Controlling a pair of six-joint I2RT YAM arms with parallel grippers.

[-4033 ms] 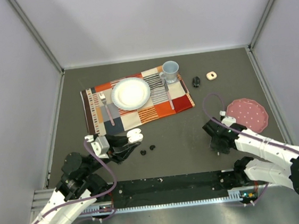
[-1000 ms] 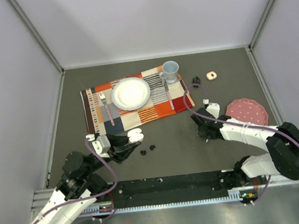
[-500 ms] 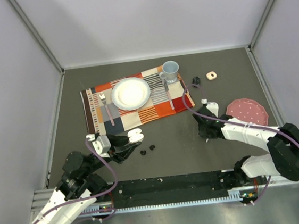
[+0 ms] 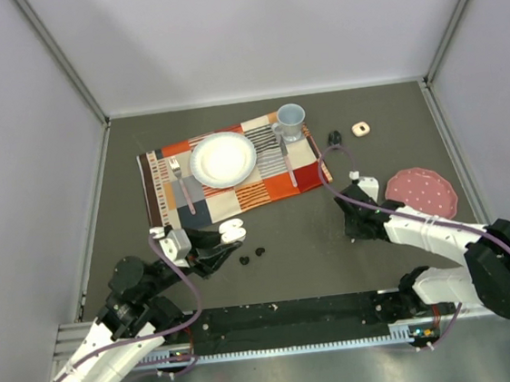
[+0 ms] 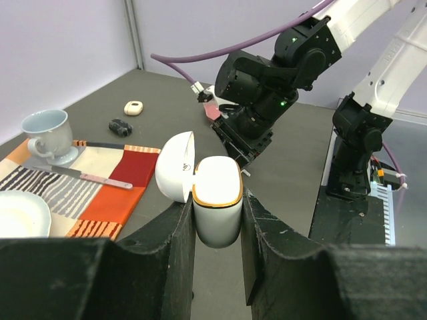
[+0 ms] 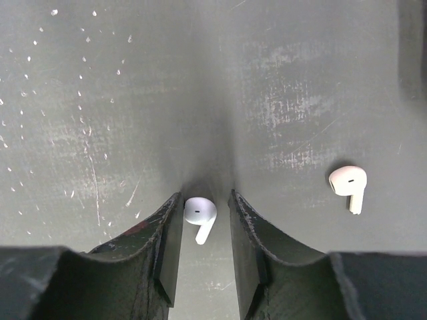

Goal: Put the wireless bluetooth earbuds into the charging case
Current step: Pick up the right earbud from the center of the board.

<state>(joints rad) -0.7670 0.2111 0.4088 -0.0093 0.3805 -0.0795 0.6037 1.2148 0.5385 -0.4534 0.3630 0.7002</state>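
Soft, even light — faint shadows, dull sheen on the table [image 6: 287,113] — wrist-view foregrounds blurry.

A dark grey table [image 4: 392,108] fills the floor of a booth. Pale lilac-grey walls close it in: the far wall [image 4: 256,27], the left wall [image 4: 8,180] and the right wall [image 4: 502,65]. Silvery metal posts [image 4: 60,58] run up the far corners. The light is soft and even. Close up, the table seems scuffed and flecked with white specks [image 6: 80,87].

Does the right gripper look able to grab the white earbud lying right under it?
Probably yes: the white earbud lies on the bare table between the right gripper's open jaws, with nothing over it, and the second earbud sits well clear.
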